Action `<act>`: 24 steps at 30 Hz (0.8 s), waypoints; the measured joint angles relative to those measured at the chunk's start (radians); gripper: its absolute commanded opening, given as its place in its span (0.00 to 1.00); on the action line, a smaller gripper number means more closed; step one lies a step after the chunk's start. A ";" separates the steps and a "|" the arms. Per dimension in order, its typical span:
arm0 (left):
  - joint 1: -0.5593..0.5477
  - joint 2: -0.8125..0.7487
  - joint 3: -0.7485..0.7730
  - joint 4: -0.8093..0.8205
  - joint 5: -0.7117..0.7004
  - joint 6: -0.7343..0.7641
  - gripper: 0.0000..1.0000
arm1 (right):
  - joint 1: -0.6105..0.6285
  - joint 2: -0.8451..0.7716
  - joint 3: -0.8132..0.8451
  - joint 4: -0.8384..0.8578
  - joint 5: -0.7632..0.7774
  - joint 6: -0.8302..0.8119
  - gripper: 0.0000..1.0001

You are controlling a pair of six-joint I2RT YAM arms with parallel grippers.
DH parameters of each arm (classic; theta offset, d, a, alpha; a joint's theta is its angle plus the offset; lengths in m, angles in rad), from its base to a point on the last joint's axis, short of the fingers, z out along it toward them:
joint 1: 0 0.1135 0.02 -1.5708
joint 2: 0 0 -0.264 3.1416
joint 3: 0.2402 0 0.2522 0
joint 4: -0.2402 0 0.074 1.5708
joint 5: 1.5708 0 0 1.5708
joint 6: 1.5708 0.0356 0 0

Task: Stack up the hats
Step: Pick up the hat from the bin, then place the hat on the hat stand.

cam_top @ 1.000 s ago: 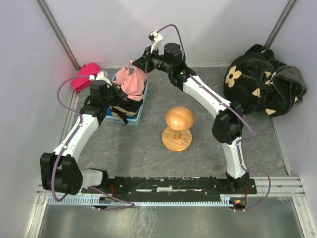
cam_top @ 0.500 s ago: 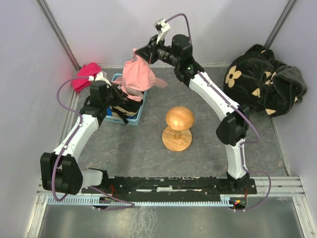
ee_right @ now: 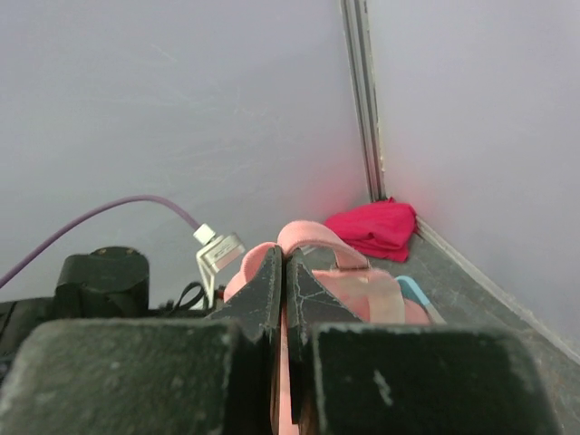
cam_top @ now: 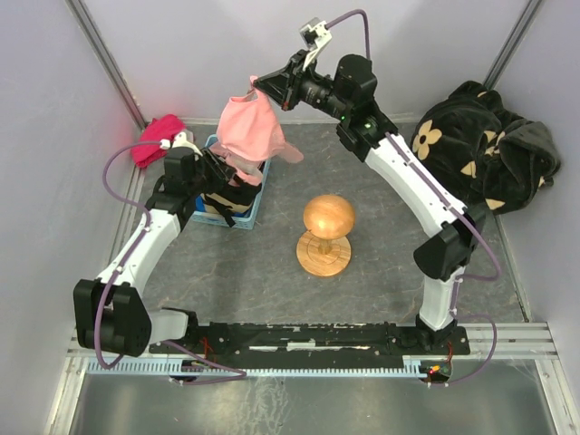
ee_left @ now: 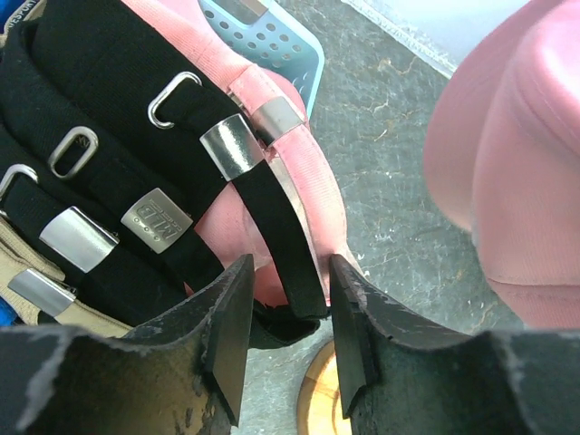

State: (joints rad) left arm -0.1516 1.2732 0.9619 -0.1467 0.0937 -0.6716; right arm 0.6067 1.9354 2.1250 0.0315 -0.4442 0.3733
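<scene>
The right gripper (cam_top: 265, 89) had the pink hat (cam_top: 249, 127) pinched tight, dangling above the blue basket (cam_top: 255, 210). The left gripper (ee_left: 286, 299) hovered with jaws parted over the black hats (ee_left: 100, 154) inside that basket. The wooden stand (cam_top: 327, 231) right of the basket was bare, so I reckoned the stacking had barely begun.

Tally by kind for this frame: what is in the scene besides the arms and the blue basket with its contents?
pink hat, lifted above the basket: 1
wooden stand: 1
red-pink cloth bundle: 1
black flowered fabric: 1
Total: 4
</scene>
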 measured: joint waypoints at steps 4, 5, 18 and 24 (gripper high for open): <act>0.000 -0.006 0.000 0.003 -0.007 -0.013 0.51 | 0.004 -0.097 -0.114 0.028 0.000 0.021 0.02; 0.000 -0.008 0.000 0.005 -0.008 -0.018 0.51 | 0.005 -0.121 -0.145 0.034 0.000 0.027 0.01; 0.002 -0.080 0.000 0.031 -0.044 -0.067 0.56 | 0.068 -0.320 -0.411 0.100 -0.050 0.155 0.02; 0.002 -0.108 0.000 0.039 -0.064 -0.068 0.57 | 0.094 -0.412 -0.518 0.126 -0.072 0.212 0.02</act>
State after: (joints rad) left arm -0.1497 1.1656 0.9623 -0.1078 0.0296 -0.7395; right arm 0.7010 1.5234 1.6073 0.1574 -0.5159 0.5858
